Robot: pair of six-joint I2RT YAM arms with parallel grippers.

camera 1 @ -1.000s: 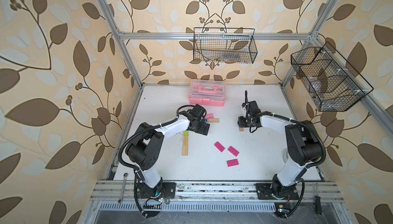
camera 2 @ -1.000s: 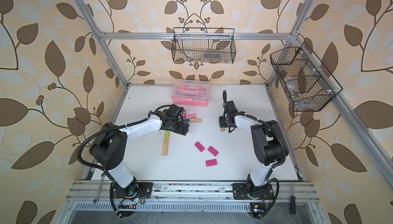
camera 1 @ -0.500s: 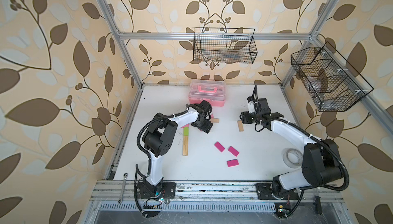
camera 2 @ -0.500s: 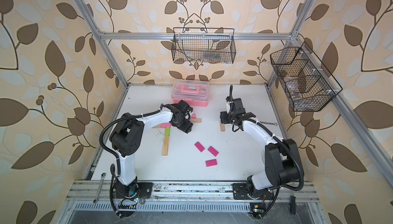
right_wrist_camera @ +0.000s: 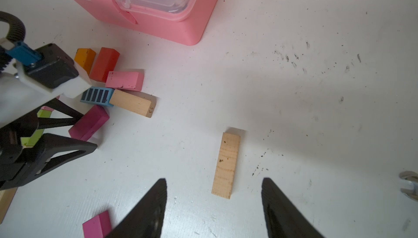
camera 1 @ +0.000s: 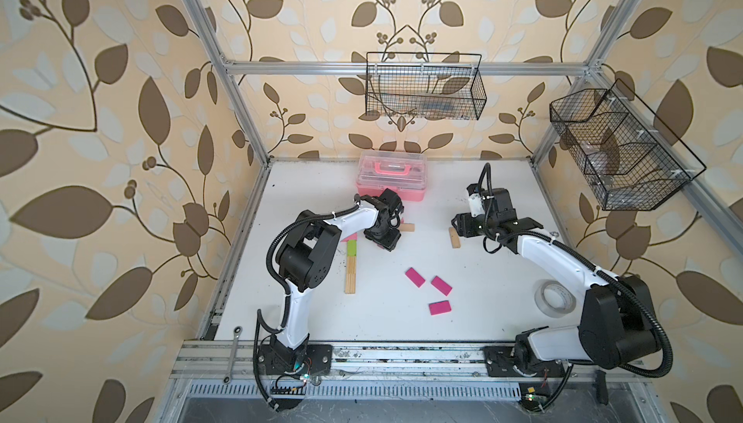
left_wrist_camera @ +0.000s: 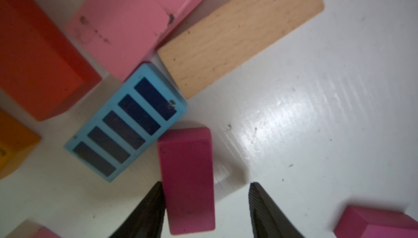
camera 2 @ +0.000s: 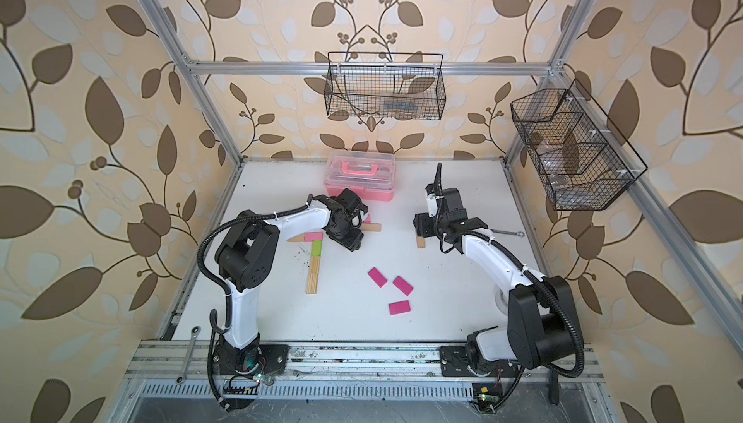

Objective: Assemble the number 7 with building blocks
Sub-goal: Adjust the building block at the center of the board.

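The left gripper (left_wrist_camera: 205, 186), fingers half-wide astride the magenta block (left_wrist_camera: 186, 175) touching the striped block (left_wrist_camera: 126, 121), should centre before pinching so neighbours stay put; the right gripper (right_wrist_camera: 214, 179) hangs wide above a lone wooden block (right_wrist_camera: 227, 162).

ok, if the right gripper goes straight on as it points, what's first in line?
Likely the plain wood block: it lies on the table just ahead of the right gripper, in line with its open jaws. Depth is unclear; the table could come first.

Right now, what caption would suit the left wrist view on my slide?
Left gripper, jaws open, straddles a magenta block beside a blue-striped block.
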